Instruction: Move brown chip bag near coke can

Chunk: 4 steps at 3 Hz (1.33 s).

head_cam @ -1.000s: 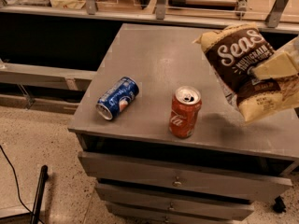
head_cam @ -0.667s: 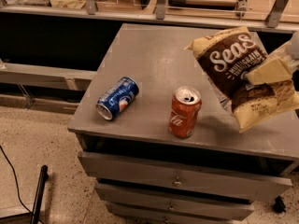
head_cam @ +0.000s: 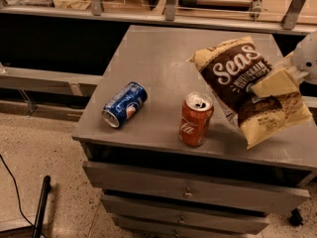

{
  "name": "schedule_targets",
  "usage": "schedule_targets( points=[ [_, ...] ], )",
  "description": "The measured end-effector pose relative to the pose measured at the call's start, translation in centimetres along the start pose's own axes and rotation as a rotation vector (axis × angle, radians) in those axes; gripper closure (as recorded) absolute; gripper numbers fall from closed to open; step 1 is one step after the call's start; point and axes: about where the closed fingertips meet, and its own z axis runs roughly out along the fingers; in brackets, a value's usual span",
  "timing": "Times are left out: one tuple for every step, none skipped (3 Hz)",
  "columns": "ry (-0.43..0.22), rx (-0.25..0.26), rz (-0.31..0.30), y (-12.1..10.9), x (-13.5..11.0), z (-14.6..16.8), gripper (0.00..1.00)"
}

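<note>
The brown chip bag (head_cam: 247, 88), dark brown and pale yellow with white "Seas" lettering, hangs tilted just above the right side of the grey cabinet top (head_cam: 153, 73). My gripper (head_cam: 270, 85) comes in from the right edge and is shut on the bag's right side; one pale finger (head_cam: 274, 82) lies across the bag's front. The coke can (head_cam: 195, 119), red-orange with a silver open top, stands upright near the front edge, just left of the bag's lower part, with a small gap between them.
A blue Pepsi can (head_cam: 125, 104) lies on its side on the left part of the top. Drawers (head_cam: 188, 192) are below the front edge. A railing and shelf (head_cam: 168, 9) run behind the cabinet. A black cable lies on the speckled floor (head_cam: 34, 172).
My gripper has carried the chip bag to the left and a little down, closer to the coke can. The cans have not moved.
</note>
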Motion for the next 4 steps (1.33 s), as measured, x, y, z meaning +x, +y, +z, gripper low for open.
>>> schedule_targets(
  points=[
    [0.014, -0.023, 0.006, 0.51, 0.11, 0.74, 0.82],
    [0.024, -0.051, 0.007, 1.04, -0.03, 1.64, 0.51],
    [0.024, -0.05, 0.004, 1.14, -0.12, 1.62, 0.2],
    [0.024, -0.051, 0.002, 1.23, -0.18, 1.66, 0.0]
  ],
)
